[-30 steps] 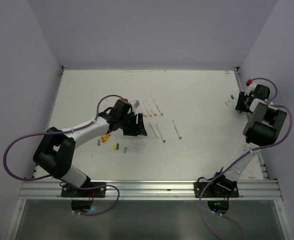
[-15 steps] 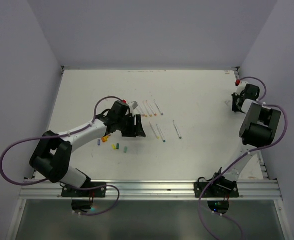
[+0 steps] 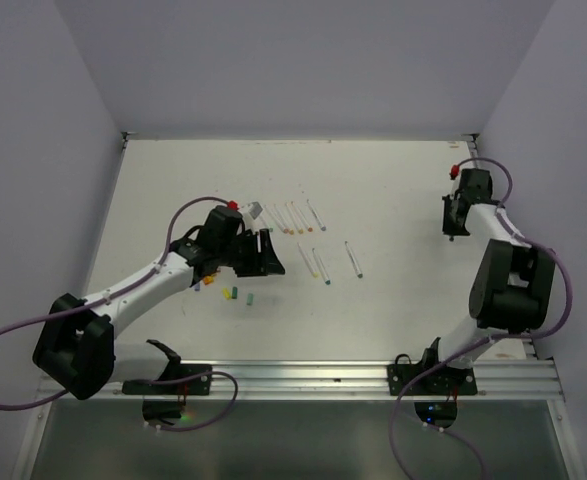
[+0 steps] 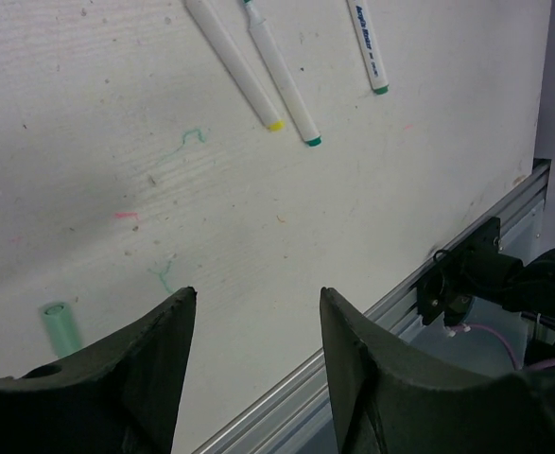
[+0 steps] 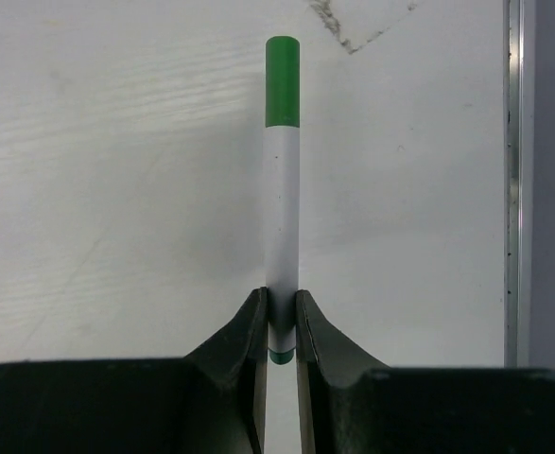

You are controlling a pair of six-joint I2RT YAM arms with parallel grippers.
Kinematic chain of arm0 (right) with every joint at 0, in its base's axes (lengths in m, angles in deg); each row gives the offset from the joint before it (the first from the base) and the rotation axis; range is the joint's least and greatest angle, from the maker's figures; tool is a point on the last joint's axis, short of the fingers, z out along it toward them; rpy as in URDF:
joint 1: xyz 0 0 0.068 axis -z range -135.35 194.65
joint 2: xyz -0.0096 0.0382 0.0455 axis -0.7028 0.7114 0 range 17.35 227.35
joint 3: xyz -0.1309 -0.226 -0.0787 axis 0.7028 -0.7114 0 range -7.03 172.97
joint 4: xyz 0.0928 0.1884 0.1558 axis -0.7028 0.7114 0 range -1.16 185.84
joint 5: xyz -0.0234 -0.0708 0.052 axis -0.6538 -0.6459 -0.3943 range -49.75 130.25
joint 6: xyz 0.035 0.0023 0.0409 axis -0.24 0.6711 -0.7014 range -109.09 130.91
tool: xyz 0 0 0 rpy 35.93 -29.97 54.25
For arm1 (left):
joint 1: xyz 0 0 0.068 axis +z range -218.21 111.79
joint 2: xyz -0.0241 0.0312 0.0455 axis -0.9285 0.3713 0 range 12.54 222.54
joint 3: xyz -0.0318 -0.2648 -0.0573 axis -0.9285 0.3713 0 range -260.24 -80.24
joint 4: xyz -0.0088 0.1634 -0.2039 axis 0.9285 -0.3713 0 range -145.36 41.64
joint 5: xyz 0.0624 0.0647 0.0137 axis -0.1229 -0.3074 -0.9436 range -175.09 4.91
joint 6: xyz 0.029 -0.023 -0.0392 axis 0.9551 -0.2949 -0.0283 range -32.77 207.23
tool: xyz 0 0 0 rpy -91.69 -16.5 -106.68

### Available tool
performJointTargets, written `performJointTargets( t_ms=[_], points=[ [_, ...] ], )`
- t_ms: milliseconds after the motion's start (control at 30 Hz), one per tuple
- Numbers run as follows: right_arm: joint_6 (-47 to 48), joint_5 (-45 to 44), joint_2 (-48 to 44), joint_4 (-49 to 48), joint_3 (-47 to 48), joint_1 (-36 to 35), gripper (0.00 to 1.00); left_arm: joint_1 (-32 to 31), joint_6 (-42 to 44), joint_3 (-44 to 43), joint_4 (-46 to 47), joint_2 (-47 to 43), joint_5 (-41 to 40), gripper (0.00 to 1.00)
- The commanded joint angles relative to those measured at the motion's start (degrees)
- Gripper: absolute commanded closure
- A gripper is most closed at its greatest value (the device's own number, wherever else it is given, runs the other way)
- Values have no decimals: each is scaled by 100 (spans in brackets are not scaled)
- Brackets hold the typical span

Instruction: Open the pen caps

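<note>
My right gripper point(image 5: 280, 303) is shut on the lower end of a white pen point(image 5: 282, 208), just above its small teal end. The pen points away from me over the table and carries a green pen cap point(image 5: 282, 80) at its far end. In the top view this gripper point(image 3: 452, 222) is near the table's far right; the pen hardly shows there. My left gripper point(image 4: 256, 295) stands open above bare table, nothing between its fingers. Ahead of it lie three white pens point(image 4: 282, 71). In the top view the left gripper point(image 3: 273, 255) sits left of those pens point(image 3: 319, 264).
Several loose pen caps point(image 3: 235, 292) lie left of centre, one green cap point(image 4: 60, 326) beside my left finger. A row of several more pens point(image 3: 298, 216) lies behind the left gripper. The metal rail point(image 3: 293, 375) runs along the near edge; walls enclose the table.
The right gripper has shut on the pen and moved left and up. The left arm has risen and stretched out, its gripper shifting slightly left.
</note>
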Motion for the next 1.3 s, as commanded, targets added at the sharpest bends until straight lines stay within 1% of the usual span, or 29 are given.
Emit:
performJointTargets(
  t_ms=[0, 33, 133, 167, 233, 267, 333, 367, 400, 433, 467, 500, 667, 700, 800, 900, 1000, 1267],
  points=[
    [-670, -398, -1257, 631, -125, -671, 100, 57, -342, -157, -39, -197, 352, 43],
    [-863, -398, -1546, 928, -135, -760, 100, 74, -334, -166, -74, -232, 387, 43],
    [-1303, -250, -1960, 1307, -152, -1068, 100, 188, -307, -271, -232, -232, 484, 43],
    [-1366, -196, -2205, 1544, -126, -1286, 100, 249, -394, -263, -233, -232, 580, 43],
    [-1542, 242, -2348, 1782, -4, -1550, 100, 303, -500, -254, -233, -189, 660, 44],
    [-1612, 331, -2392, 2114, 58, -1665, 100, 355, -544, -262, -224, -162, 712, 44],
    [-1735, 568, -2541, 2458, 216, -2391, 100, 486, -754, -324, -162, -57, 923, 44],
    [-1761, 578, -2542, 2512, 252, -2396, 100, 548, -756, -333, -145, -22, 993, 44],
    [-1805, 630, -2585, 2530, 269, -2778, 100, 601, -904, -350, -40, 14, 1168, 45],
    [-1814, 1144, -2568, 2565, 339, -2913, 100, 671, -983, -368, 48, 83, 1257, 45],
    [-1884, 1280, -2560, 2592, 366, -3045, 100, 768, -1062, -403, 136, 119, 1345, 45],
    [-2050, 1394, -2551, 2540, 384, -3316, 100, 803, -1176, -516, 276, 163, 1485, 46],
    [-2605, 2438, -2261, 1837, 419, -3977, 100, 839, -1458, -948, 470, 646, 1749, 47],
    [-2736, 2441, -2182, 1766, 454, -4230, 100, 839, -1554, -1035, 558, 708, 1828, 47],
    [-2825, 2686, -1831, 1450, 559, -4609, 100, 900, -1678, -1246, 550, 892, 1873, 47],
    [-2930, 2932, -1602, 1195, 656, -4821, 100, 1014, -1722, -1475, 559, 1147, 1961, 47],
    [-2931, 2968, -1470, 1151, 797, -4909, 100, 1137, -1635, -1739, 410, 1314, 1935, 47],
    [-2948, 3275, -1364, 984, 867, -4936, 100, 1182, -1705, -1625, 470, 1447, 1882, 47]
  ],
)
